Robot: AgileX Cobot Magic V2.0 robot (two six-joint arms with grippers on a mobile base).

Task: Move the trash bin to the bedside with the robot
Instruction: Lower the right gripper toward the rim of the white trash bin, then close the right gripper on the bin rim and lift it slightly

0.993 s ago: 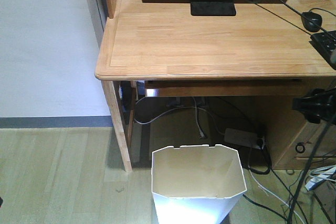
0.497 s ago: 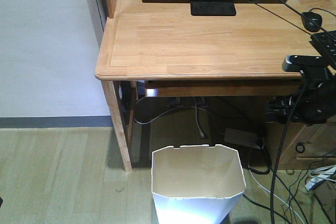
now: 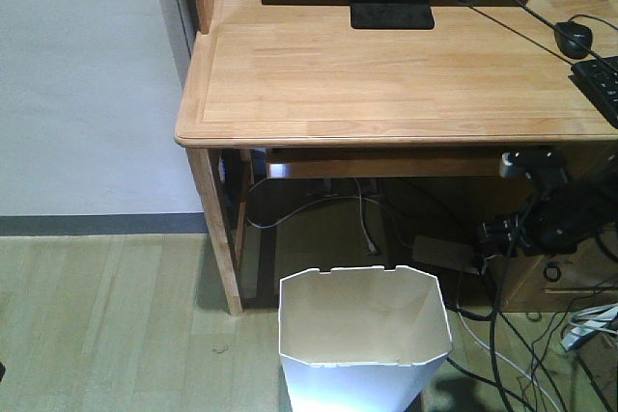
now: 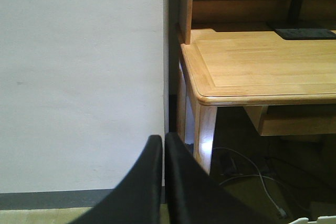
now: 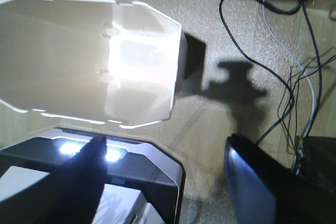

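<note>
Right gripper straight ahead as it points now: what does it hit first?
The open right gripper would probably meet the floor beside the trash bin, missing its rim; depth is unclear.

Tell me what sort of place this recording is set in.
Probably a home office or study corner: a wooden desk carrying a monitor base, keyboard and mouse, tangled cables beneath it, and a white trash bin on the wood-look floor.

I read this as a home study corner. Wooden desk (image 3: pixel 386 74) with monitor base (image 3: pixel 391 5), keyboard (image 3: pixel 601 84), mouse (image 3: pixel 574 39). Cables (image 3: pixel 367 214) underneath, plank floor (image 3: pixel 106 325), plain wall (image 3: pixel 77 74).
</note>
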